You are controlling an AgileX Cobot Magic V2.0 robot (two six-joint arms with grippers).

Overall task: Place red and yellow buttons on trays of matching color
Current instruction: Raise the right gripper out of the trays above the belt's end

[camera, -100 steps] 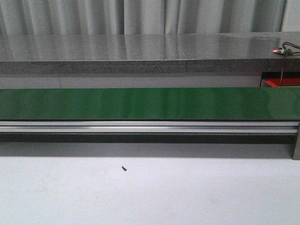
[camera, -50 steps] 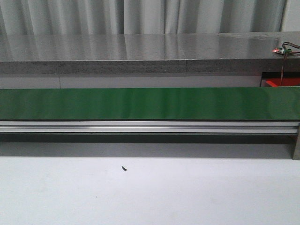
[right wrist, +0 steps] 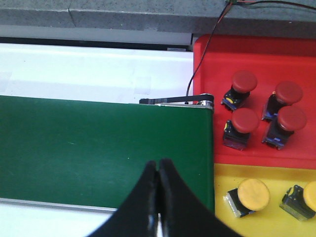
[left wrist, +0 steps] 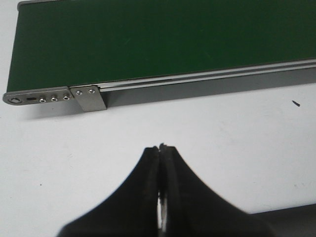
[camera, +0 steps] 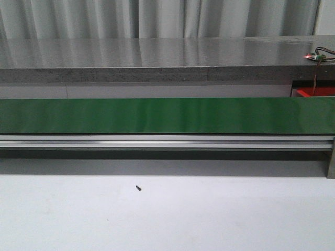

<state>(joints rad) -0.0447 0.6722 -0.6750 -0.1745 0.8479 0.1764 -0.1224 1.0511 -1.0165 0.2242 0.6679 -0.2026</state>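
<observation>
Buttons sit past the belt's [right wrist: 103, 148] end: four red buttons [right wrist: 244, 81] on the red tray [right wrist: 207, 98], two yellow buttons [right wrist: 253, 193] on the yellow tray [right wrist: 224, 177], beside the empty, pressed-together right gripper [right wrist: 158, 178]. Left gripper [left wrist: 161, 148] likewise pinched together on nothing.

Four red buttons [right wrist: 261, 111] on red tray [right wrist: 217, 59], yellow [right wrist: 253, 193] on yellow tray [right wrist: 222, 177].

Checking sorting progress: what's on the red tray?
Four red buttons stand on the red tray. Its right part runs out of view, so more may sit there.
</observation>
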